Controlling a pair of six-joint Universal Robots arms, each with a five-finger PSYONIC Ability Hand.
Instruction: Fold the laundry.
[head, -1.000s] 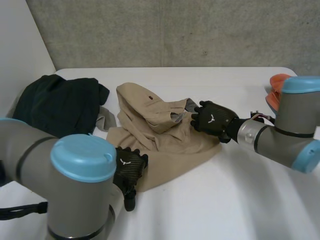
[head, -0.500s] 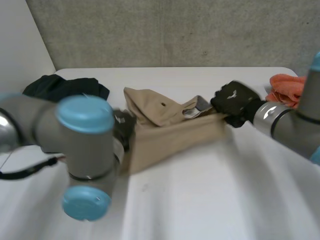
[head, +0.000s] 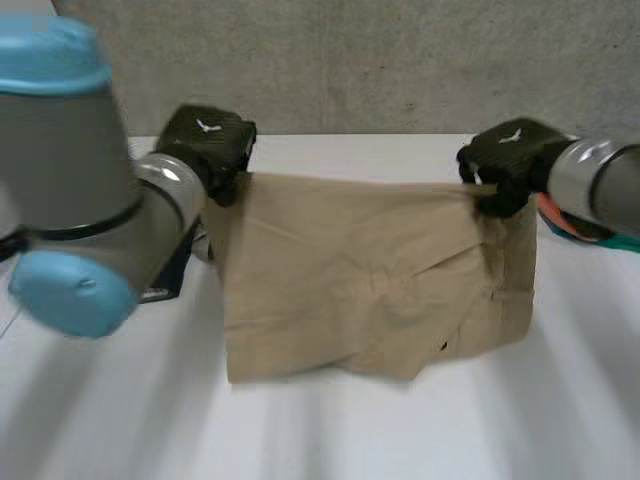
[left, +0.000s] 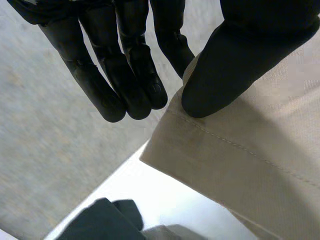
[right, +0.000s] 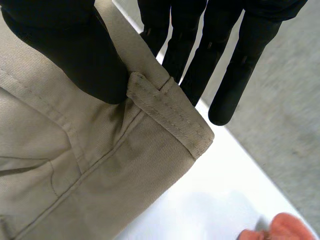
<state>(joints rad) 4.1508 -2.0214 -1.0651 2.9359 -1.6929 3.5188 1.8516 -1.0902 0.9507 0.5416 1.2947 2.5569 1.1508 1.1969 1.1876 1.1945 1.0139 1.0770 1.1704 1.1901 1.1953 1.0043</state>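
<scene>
The beige garment (head: 370, 270), crumpled on the white table (head: 330, 440) a second ago, now hangs stretched between both hands (hem near the tabletop). The left hand (head: 205, 140) pinches one top corner, thumb against fingers; the right hand (head: 505, 160) pinches the other likewise.

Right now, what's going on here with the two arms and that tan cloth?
The robot holds a tan garment stretched between its hands above the white table. The left hand pinches one top corner, the right hand the other, by a belt loop. The cloth hangs below them. A dark garment and an orange cloth lie aside.
</scene>
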